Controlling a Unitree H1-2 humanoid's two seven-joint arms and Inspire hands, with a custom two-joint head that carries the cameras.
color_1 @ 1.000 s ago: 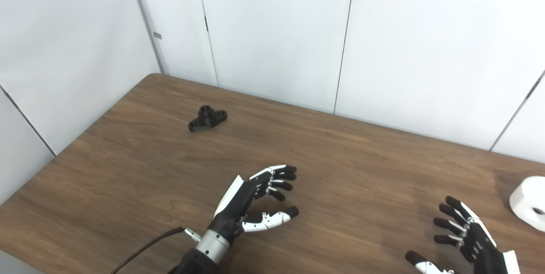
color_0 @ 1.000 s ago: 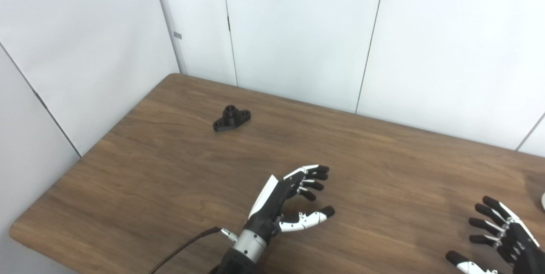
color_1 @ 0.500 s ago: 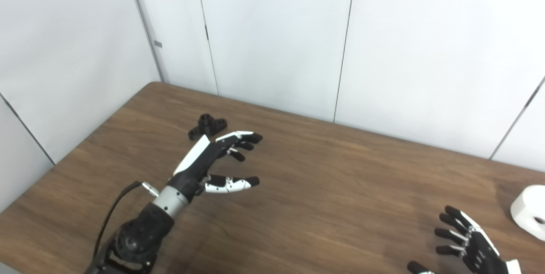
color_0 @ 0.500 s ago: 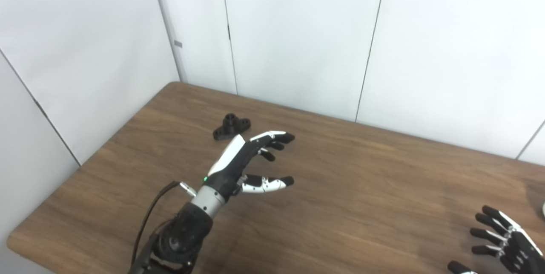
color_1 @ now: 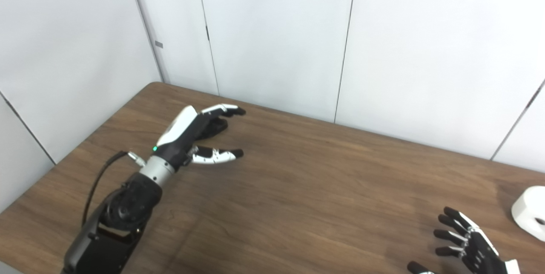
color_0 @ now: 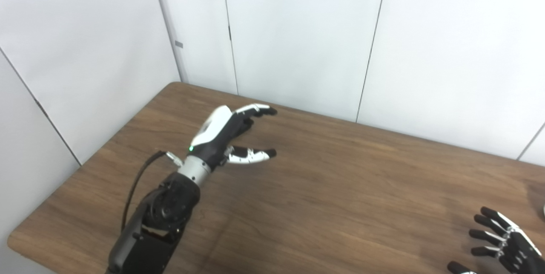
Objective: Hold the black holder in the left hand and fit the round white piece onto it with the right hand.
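Observation:
My left hand (color_0: pixel 228 131) is open, fingers spread, and reaches over the far left part of the brown table (color_0: pixel 340 188), right where the black holder stands. The hand covers the holder almost fully; I cannot tell whether it touches it. It also shows in the right eye view (color_1: pixel 193 135). The round white piece (color_1: pixel 530 218), a thick ring with a hole, lies on the table at the far right edge. My right hand (color_1: pixel 466 246) is open and empty at the bottom right, a short way left of the white piece.
White wall panels (color_0: pixel 298 31) stand close behind the table's far edge and along its left side. A black cable (color_0: pixel 138 188) hangs from my left wrist. The table's left corner and front edge are near my left arm.
My left hand has moved up and to the far left across the table and now covers the black holder. My right hand has stayed low at the bottom right. The camera tilted slightly at first.

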